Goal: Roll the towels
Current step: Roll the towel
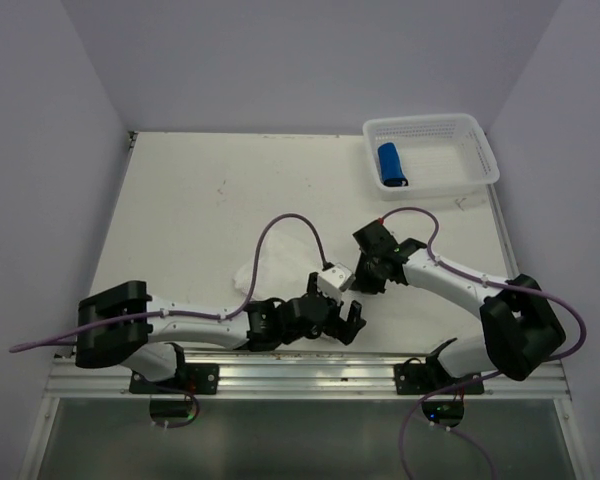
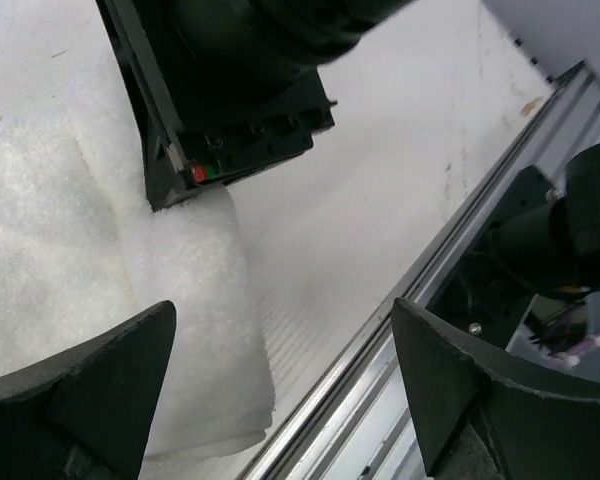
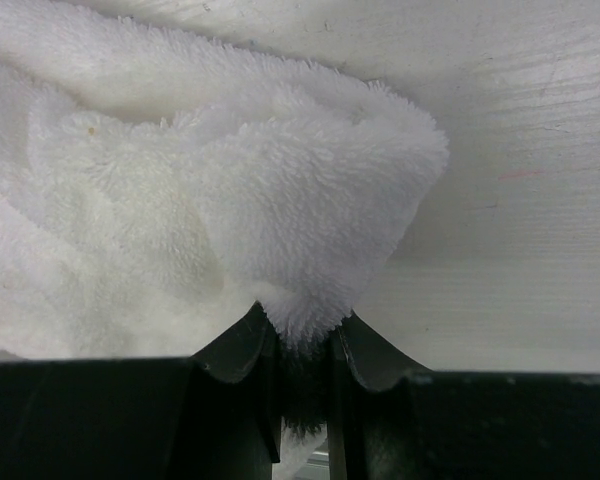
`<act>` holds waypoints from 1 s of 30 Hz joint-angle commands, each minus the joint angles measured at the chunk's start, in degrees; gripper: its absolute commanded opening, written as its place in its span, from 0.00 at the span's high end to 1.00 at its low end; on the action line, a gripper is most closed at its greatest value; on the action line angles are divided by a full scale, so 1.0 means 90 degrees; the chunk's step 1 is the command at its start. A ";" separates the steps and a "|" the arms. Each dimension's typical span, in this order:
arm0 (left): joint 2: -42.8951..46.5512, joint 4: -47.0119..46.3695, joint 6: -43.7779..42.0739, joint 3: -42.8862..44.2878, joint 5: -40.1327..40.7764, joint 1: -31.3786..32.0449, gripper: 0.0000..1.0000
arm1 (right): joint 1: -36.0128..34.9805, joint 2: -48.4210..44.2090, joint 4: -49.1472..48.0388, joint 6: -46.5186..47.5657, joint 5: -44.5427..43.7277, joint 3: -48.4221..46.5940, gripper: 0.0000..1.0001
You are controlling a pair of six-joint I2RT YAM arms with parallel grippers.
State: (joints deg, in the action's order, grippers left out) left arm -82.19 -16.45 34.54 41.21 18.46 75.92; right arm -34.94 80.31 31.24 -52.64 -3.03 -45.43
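Right tool pinches the white towel; left tool gapes wide

No legible text, labels, brands or numbers in any view. Only marking: a small red-and-green patch on a black housing. No characters discernible on it.

The surface is plain off-white with a few small scuff marks. The white towel lies bunched up on it, right under the spread-apart left jaws and running over to the right jaws, which have one fluffy corner pinched. The only other thing sitting on it is the white basket, well beyond the right jaws by the far corner.
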 commanded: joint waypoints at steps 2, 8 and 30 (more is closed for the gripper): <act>-0.0476 0.0753 -0.0674 0.0391 0.1189 0.0382 0.08 | -0.0005 -0.0047 0.0269 0.0097 -0.0025 -0.0197 1.00; -0.0994 0.1211 -0.0616 0.0703 0.2127 0.0792 0.08 | -0.0005 -0.0105 0.0278 0.0107 0.0014 -0.0167 0.99; -0.1590 0.2628 0.0858 0.0792 0.3203 0.1174 0.83 | -0.0005 0.0080 0.0483 0.0224 -0.0005 -0.0421 0.87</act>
State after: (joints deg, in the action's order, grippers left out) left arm -96.12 2.35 38.24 48.66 43.77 86.08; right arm -34.96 80.40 33.36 -52.14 -2.09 -46.50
